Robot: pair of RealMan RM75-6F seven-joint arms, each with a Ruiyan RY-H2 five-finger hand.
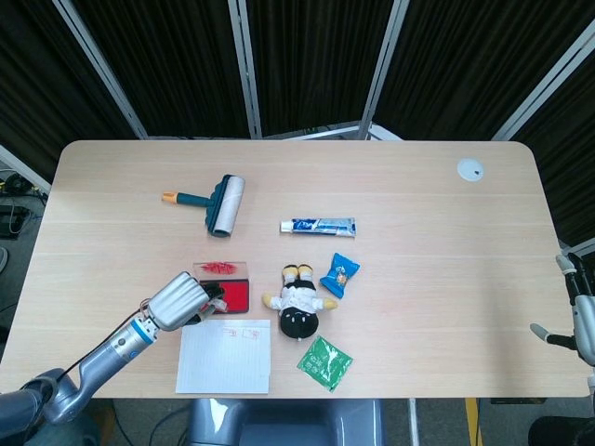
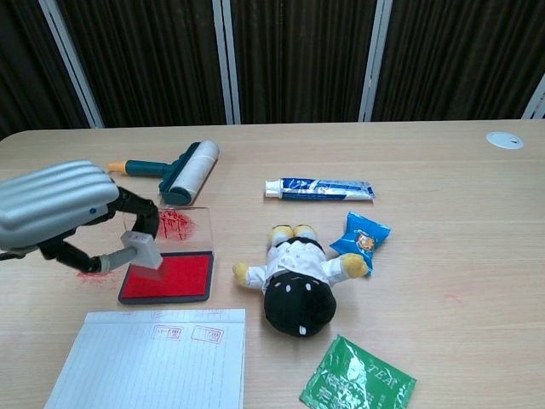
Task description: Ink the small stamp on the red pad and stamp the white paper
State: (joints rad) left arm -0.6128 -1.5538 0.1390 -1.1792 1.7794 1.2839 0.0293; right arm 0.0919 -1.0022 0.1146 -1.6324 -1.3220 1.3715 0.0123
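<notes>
Chest view has my left hand (image 2: 53, 204) up at the left edge, black fingers curled down, pinching the small stamp (image 2: 141, 250) between thumb and fingertip. I see the stamp hanging tilted just above the near-left corner of the red pad (image 2: 170, 275), and I can't tell whether it touches the ink. The pad's clear lid (image 2: 177, 225) lies flat just behind it, smeared red. There's a red smudge on the table (image 2: 443, 213) to the left of the pad too.

Near edge, just in front of the pad, sits the white paper (image 2: 153, 358), lined, with two faint red stamp marks (image 2: 189, 333) along its far edge.

From the head view, my left hand (image 1: 177, 299) sits at the pad's left side, forearm running down to the near-left corner. My right hand (image 1: 578, 325) shows only partly at the far right edge, off the table; I can't tell how its fingers lie.

To the right of the pad lies a plush doll (image 2: 295, 273), head toward me, with a blue snack packet (image 2: 358, 235) beside its right arm and a green tea sachet (image 2: 358, 379) nearer. Further back I've got a toothpaste tube (image 2: 319, 188) and a lint roller (image 2: 179, 169).
</notes>
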